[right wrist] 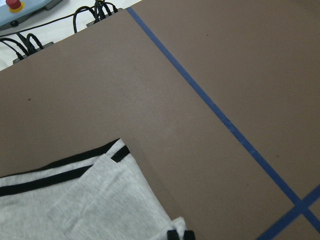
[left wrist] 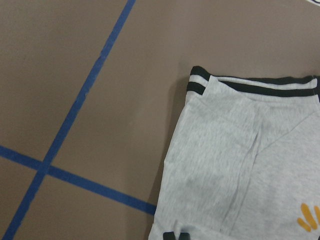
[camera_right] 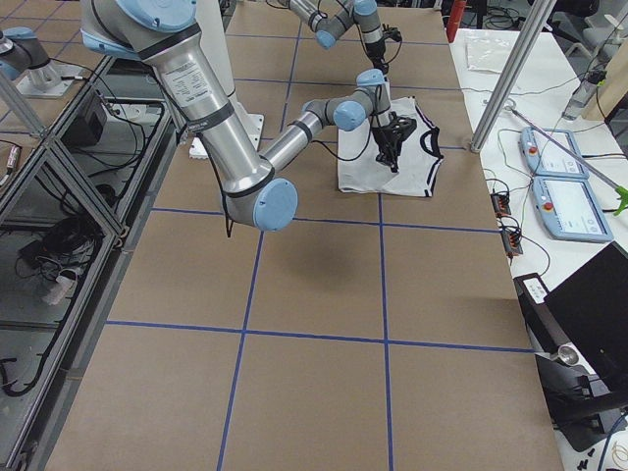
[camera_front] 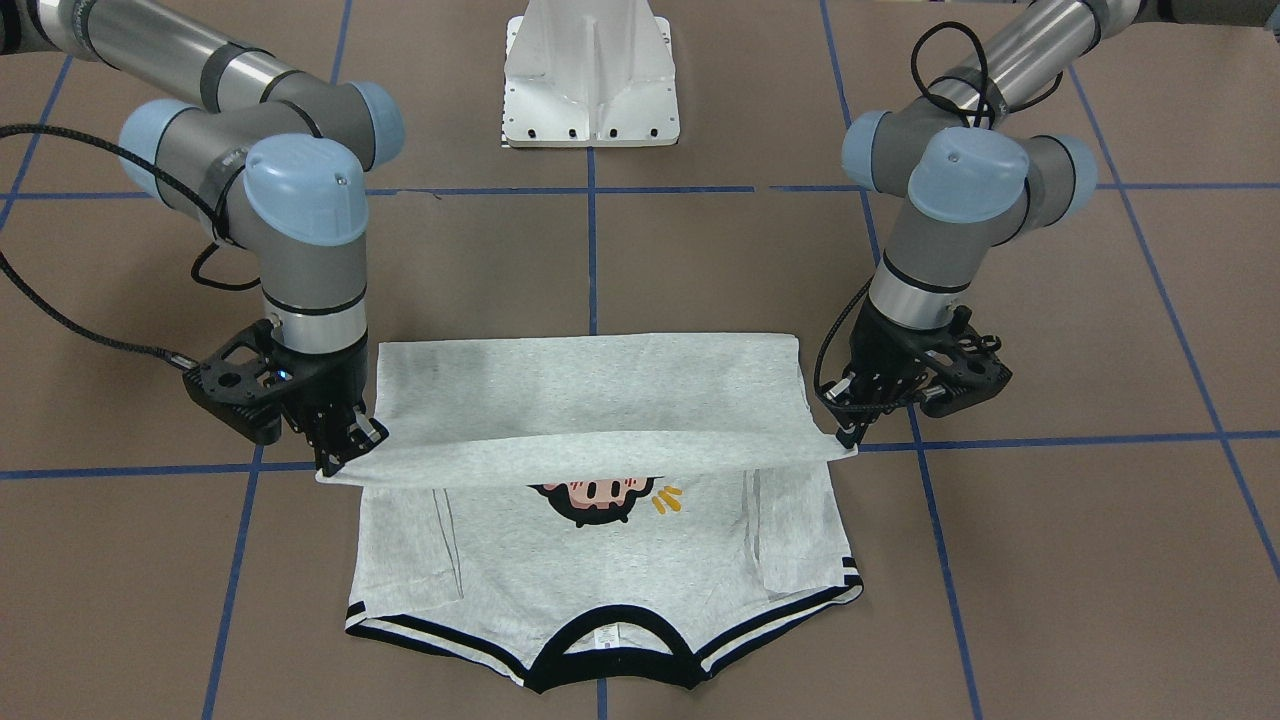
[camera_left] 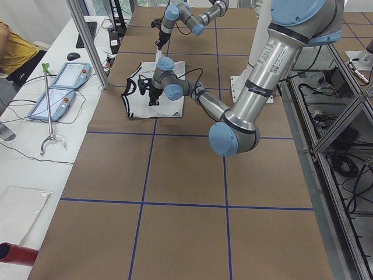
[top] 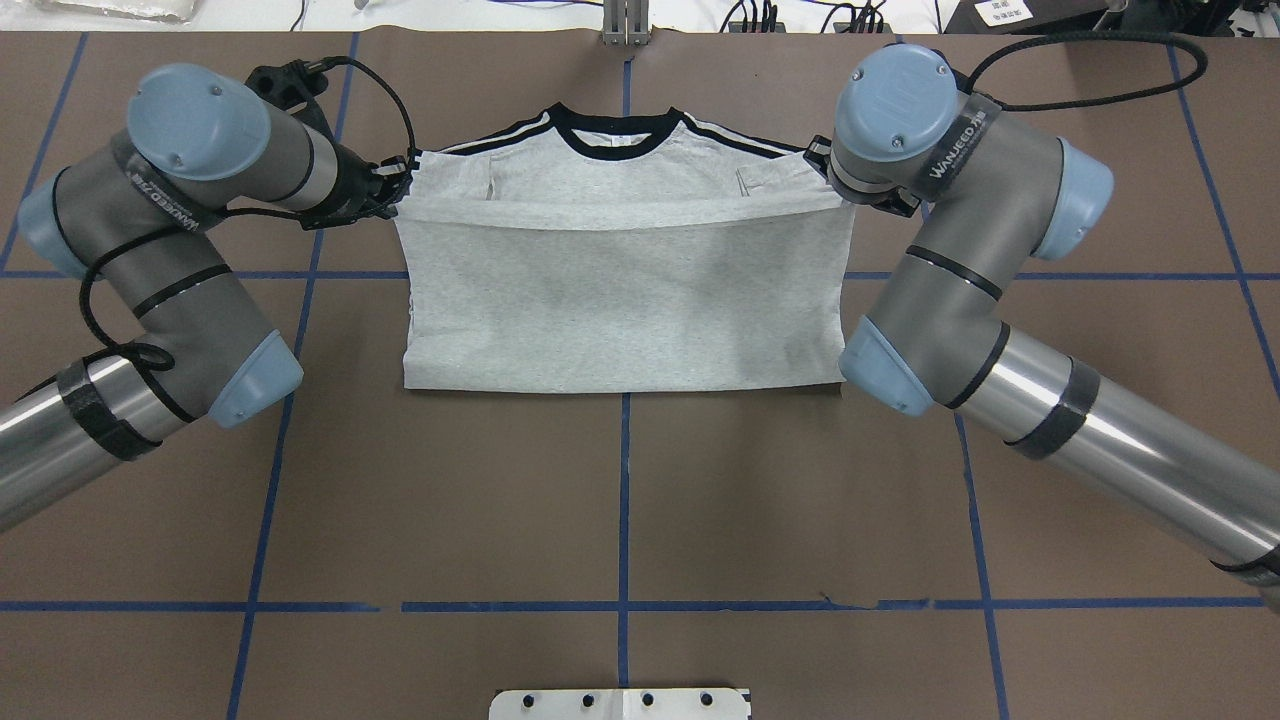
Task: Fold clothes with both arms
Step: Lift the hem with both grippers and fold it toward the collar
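The light grey T-shirt [camera_front: 600, 400] lies face up on the brown table, its black collar [camera_front: 610, 650] on the side away from the robot. Its hem half is lifted and folded over towards the collar, so the cartoon print [camera_front: 600, 495] is partly covered. My left gripper [camera_front: 845, 432] is shut on one corner of the raised hem edge. My right gripper [camera_front: 350, 450] is shut on the other corner. The hem hangs stretched between them just above the chest. In the overhead view the shirt [top: 620, 300] shows its plain back, and the left gripper [top: 395, 190] sits by the striped shoulder.
The white pedestal base [camera_front: 592, 80] stands behind the shirt. Blue tape lines [camera_front: 590, 250] cross the brown table. Two teach pendants [camera_left: 58, 87] and a person's shoulder [camera_left: 11, 44] are at the side bench. Cables [right wrist: 30, 37] lie past the table's far edge.
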Action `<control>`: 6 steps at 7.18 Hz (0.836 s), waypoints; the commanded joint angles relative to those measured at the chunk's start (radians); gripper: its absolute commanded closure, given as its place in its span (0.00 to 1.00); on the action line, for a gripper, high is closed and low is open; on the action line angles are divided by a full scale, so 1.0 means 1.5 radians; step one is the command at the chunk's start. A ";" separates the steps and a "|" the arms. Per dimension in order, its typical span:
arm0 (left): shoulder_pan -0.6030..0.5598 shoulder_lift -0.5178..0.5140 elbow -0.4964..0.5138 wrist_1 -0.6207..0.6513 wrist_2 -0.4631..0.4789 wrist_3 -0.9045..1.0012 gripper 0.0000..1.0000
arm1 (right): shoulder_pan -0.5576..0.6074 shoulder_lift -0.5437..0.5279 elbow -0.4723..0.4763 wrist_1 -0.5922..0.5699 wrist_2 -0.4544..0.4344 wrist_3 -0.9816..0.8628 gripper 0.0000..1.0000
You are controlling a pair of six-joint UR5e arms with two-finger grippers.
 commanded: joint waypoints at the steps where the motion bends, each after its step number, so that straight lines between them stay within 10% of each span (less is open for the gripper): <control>1: -0.009 -0.025 0.101 -0.092 0.004 0.000 1.00 | 0.008 0.063 -0.132 0.069 -0.001 -0.004 1.00; 6: -0.010 -0.060 0.216 -0.193 0.022 -0.001 1.00 | 0.012 0.085 -0.239 0.154 -0.013 -0.005 1.00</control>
